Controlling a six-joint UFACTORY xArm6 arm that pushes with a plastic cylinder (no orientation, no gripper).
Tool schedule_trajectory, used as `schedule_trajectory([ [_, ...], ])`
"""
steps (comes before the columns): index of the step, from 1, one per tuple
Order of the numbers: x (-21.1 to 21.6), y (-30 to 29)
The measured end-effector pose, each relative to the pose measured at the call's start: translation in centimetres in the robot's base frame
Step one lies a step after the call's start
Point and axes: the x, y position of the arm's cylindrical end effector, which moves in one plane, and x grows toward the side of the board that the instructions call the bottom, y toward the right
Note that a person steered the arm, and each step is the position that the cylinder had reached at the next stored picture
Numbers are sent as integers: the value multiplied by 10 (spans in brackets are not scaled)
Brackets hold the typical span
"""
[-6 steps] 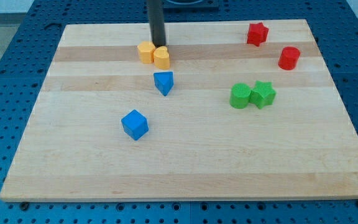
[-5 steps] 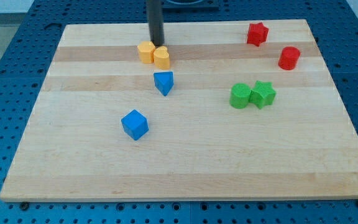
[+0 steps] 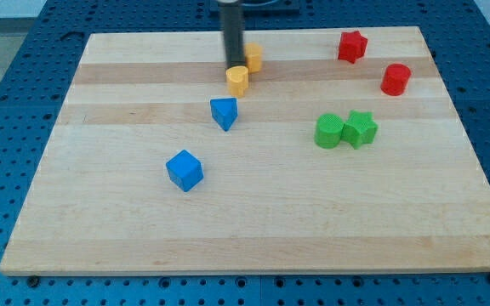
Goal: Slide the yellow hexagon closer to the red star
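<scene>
Robot arm: a straight, smooth, dark grey rod of round section. My tip (image 3: pixel 233 68) is its blunt lower end. No markings are discernible.

tip (image 3: pixel 233 68) between hexagon (image 3: pixel 253 57) and heart | star (image 3: pixel 352 46) at view's right, well apart

Yellow hexagon (image 3: pixel 253 56) half behind the rod; rod's top off-frame.

Rod upright near the view's top, left of centre.
The dark rod descends from the top edge, standing vertical; my tip (image 3: pixel 233 68) meets the surface at its lower end.
</scene>
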Motion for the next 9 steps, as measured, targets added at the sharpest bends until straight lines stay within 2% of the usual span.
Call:
schedule_trajectory([
  [1, -5, 40],
  [2, 8, 29],
  [3, 5, -7],
  [4, -29, -19],
  [5, -52, -4],
  [7, -52, 89],
  [8, -52, 93],
  [9, -52, 53],
])
